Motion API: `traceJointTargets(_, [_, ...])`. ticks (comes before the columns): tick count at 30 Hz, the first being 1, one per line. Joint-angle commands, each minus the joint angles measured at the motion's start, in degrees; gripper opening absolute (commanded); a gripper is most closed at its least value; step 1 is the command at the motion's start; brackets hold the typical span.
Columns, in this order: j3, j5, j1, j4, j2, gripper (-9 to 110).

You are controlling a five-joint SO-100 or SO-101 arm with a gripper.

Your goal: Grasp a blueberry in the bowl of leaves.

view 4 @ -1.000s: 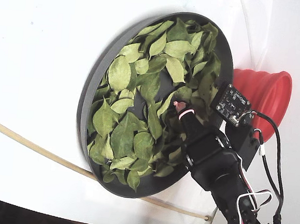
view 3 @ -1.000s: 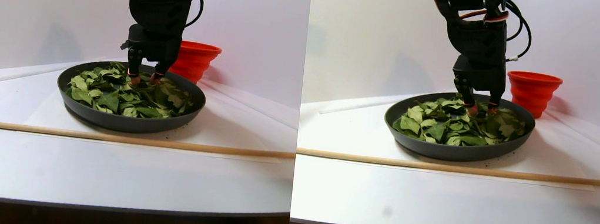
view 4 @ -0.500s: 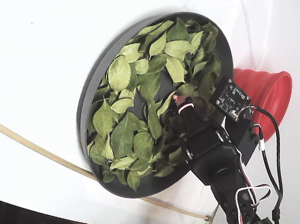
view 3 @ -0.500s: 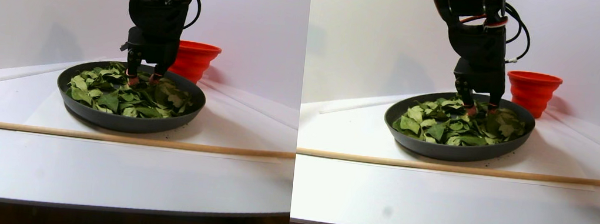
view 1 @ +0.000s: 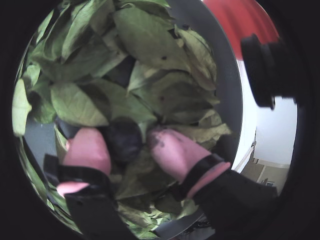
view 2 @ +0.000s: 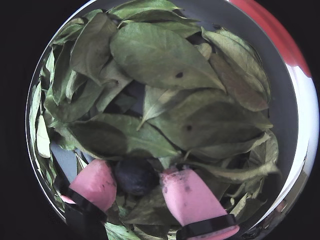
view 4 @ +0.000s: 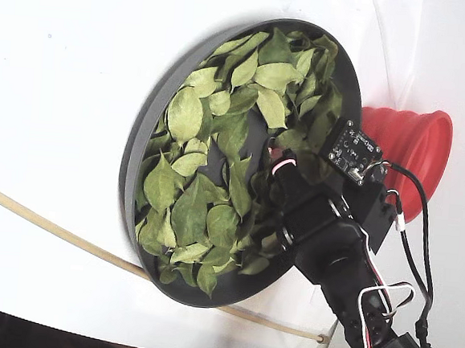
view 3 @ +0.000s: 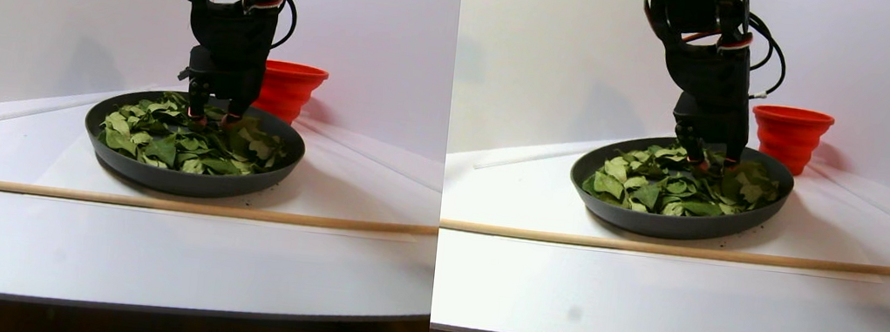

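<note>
The dark grey bowl (view 1: 227,65) (view 2: 287,115) (view 3: 190,181) (view 4: 139,134) is filled with loose green leaves (view 1: 150,40) (view 2: 160,55) (view 3: 175,144) (view 4: 185,114). A dark blueberry (view 1: 122,140) (view 2: 135,176) lies among them. My gripper (view 1: 125,142) (view 2: 136,180) (view 3: 209,117) (view 4: 275,163) is down in the leaves at the bowl's side nearest the red cup. Its two pink fingertips (view 1: 87,150) (view 2: 187,195) sit on either side of the blueberry, not yet squeezing it. The berry is hidden in the stereo pair and fixed views.
A red ribbed cup (view 1: 240,20) (view 2: 280,35) (view 3: 288,85) (view 4: 412,148) stands just outside the bowl behind the arm. A thin wooden stick (view 3: 144,201) (view 4: 35,219) lies across the white table in front of the bowl.
</note>
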Motion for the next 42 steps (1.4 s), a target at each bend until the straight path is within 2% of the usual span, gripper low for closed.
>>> traceJointTargets(1, [-2.55, -0.7, 0.62, -1.32, 0.88, 16])
traceJointTargets(42, [3.08, 0.0, -0.53, -0.62, 10.9, 13])
